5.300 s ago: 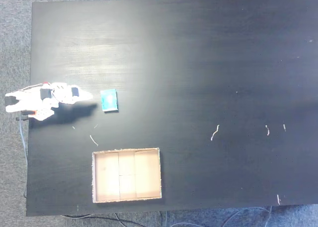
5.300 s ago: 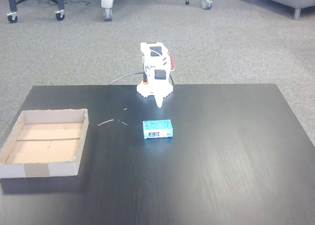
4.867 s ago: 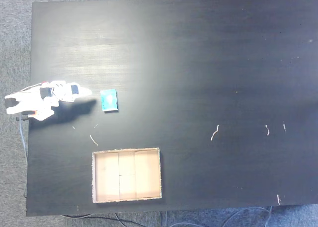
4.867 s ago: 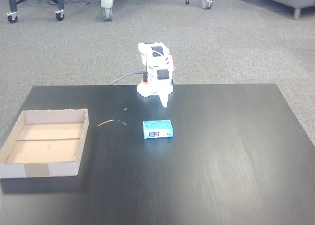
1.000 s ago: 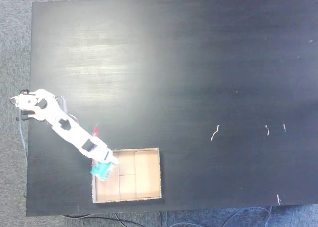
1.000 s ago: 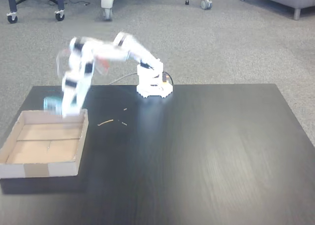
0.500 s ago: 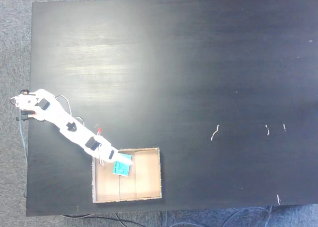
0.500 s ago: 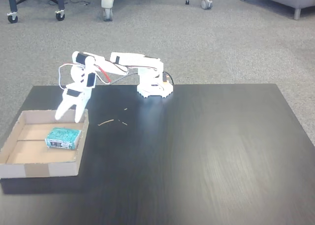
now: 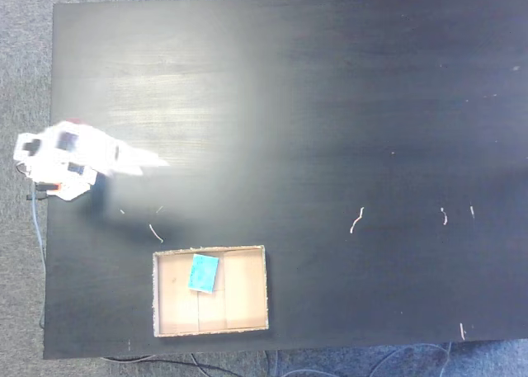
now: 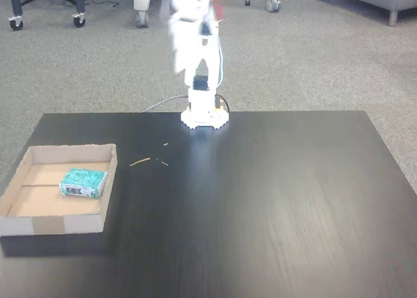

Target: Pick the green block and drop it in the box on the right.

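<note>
Lying in the box [image 9: 247, 290], green block [image 9: 203, 272], well apart from the tool [image 9: 157, 162].

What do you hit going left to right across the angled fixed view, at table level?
The box with the green block lying inside it → small twig-like scraps on the black table → the arm's white base at the far edge.

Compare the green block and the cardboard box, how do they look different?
The green block is teal; the box is tan cardboard. The block is far smaller, covering a small patch of the box's floor. The block is a solid flat slab, while the box is an open shallow tray with a raised rim. Both are rectangular, and the block lies inside the box.
</note>
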Robot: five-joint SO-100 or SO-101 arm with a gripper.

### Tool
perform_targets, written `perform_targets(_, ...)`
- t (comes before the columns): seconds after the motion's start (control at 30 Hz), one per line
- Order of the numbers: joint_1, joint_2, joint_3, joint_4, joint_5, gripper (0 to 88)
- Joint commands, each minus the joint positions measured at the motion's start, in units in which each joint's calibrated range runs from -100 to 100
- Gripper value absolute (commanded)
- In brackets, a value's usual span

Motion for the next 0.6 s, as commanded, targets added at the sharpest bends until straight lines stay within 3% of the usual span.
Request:
perform_targets(0.0,-5.68,-23.0,20.15,-0.13,-0.63,26.5)
perform_targets(0.13,-3.15,-46.2,47.8,-13.18,0.15,19.0)
perform_targets(0.33,-2.23,-68.73,77.54,-29.12,1.51,15.7)
perform_targets(0.57,-6.29,-68.9,98.3,-42.49,-0.24,4.8)
